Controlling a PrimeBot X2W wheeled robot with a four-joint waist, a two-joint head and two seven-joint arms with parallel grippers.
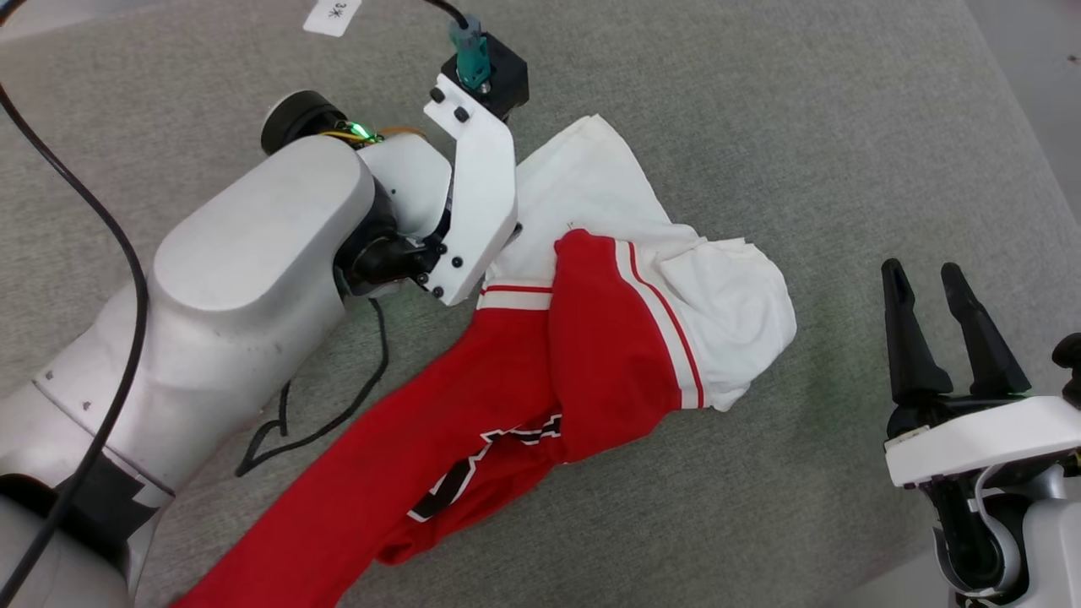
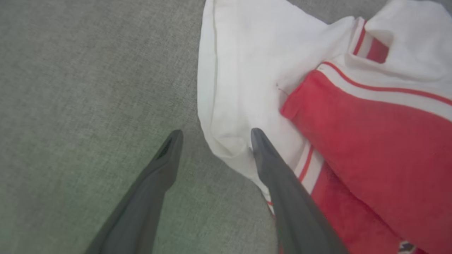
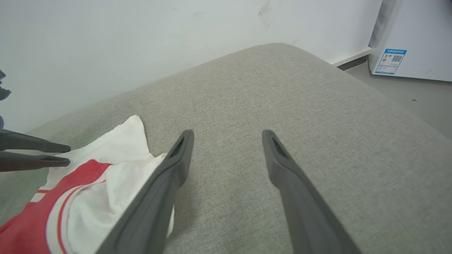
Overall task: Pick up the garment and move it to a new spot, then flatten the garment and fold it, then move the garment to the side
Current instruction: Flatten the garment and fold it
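Observation:
The garment [image 1: 608, 355], red with white sleeves and striped trim, lies crumpled across the grey cushion, its black lettering partly folded under. In the left wrist view my left gripper [image 2: 215, 134] stands open just above the edge of a white sleeve [image 2: 240, 70]. One finger [image 2: 272, 165] is over the cloth and the other over bare cushion, with nothing held. My right gripper [image 1: 920, 270] is open at the lower right, apart from the garment. The right wrist view has that gripper [image 3: 227, 134] over bare cushion, the garment [image 3: 88, 183] at its left and the left gripper [image 3: 69, 155] beyond.
The grey cushion [image 1: 760, 127] has free room right of the garment. A black cable [image 1: 338, 405] loops beside my left arm [image 1: 253, 279]. A white label [image 1: 332, 15] lies at the far edge. A white wall [image 3: 106, 42] and a white appliance [image 3: 413, 42] stand past the cushion.

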